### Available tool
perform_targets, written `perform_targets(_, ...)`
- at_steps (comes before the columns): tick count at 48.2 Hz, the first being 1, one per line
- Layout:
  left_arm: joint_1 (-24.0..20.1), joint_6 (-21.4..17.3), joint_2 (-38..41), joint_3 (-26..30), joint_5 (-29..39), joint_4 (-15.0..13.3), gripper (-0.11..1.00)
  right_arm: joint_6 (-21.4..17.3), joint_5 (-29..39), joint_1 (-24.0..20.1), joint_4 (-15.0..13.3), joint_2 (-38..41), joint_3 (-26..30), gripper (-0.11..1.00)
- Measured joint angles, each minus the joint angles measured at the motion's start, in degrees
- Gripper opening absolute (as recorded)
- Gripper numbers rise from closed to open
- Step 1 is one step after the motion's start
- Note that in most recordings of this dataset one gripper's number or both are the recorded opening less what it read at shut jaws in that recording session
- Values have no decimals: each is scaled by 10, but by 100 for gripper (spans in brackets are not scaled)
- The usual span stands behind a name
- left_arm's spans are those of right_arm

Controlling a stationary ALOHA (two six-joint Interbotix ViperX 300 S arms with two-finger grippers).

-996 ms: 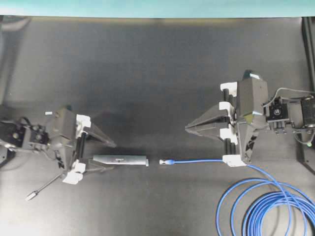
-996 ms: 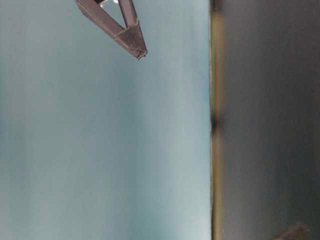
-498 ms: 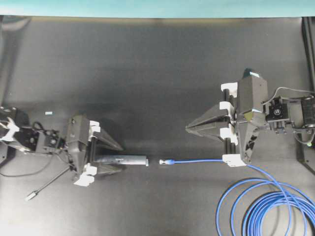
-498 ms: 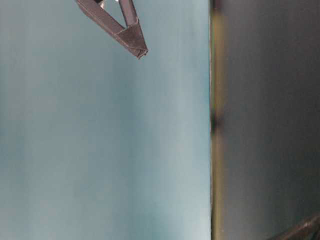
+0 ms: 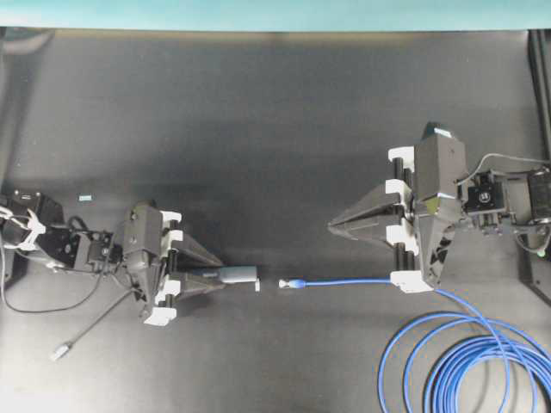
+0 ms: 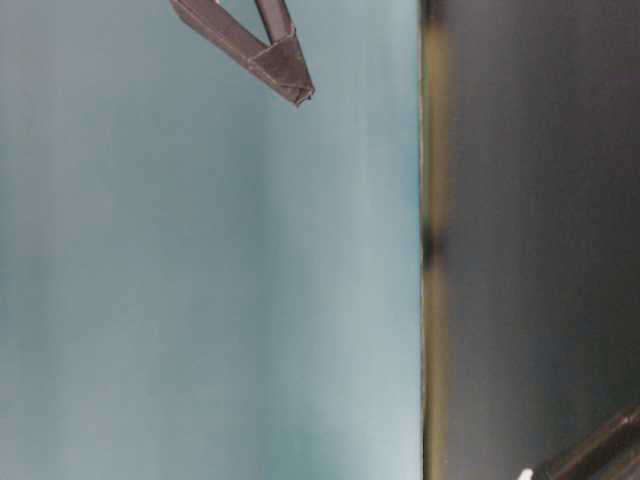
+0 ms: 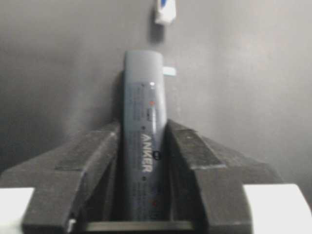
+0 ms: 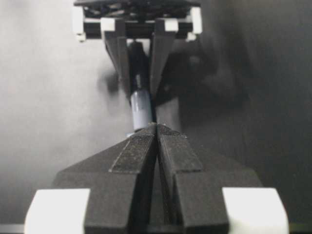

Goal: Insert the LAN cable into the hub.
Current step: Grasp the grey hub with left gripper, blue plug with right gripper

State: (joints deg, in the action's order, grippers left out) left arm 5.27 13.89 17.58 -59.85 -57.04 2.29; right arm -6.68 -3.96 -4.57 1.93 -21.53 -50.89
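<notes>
The hub point(image 5: 239, 275), a slim grey bar, lies on the black table point(image 5: 258, 129) left of centre. My left gripper point(image 5: 219, 274) straddles its left part, both fingers pressed against its sides. In the left wrist view the hub point(image 7: 145, 107) runs straight out between the closed fingers of my left gripper point(image 7: 144, 127). The LAN cable's plug point(image 5: 293, 283) lies a small gap right of the hub's free end, in line with it, and shows as the plug point(image 7: 165, 10) just beyond the hub's tip. My right gripper point(image 5: 332, 228) hangs shut and empty, above and right of the plug.
The blue cable point(image 5: 353, 281) runs right under the right arm into loose coils point(image 5: 482, 366) at the bottom right. The hub's thin grey cord ends in a silver plug point(image 5: 60, 350) at the bottom left. A small label point(image 5: 84, 198) lies near the left edge.
My left gripper slid to the right along the hub and its wide-open jaws closed in on the hub's sides. The hub's cord plug shifted slightly. The right gripper barely moved.
</notes>
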Motion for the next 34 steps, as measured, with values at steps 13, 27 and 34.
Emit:
perform_targets(13, 0, -2, -77, 40, 158, 0, 28, 0, 0, 1, 1, 2, -24, 0)
perform_targets(27, -13, -9, -214, 121, 472, 0, 28, 0, -12, 0, 1, 47, -47, 30)
perform_targets(34, -11, -13, -250, 158, 606, 0, 28, 1, -32, -4, 1, 98, -44, 65)
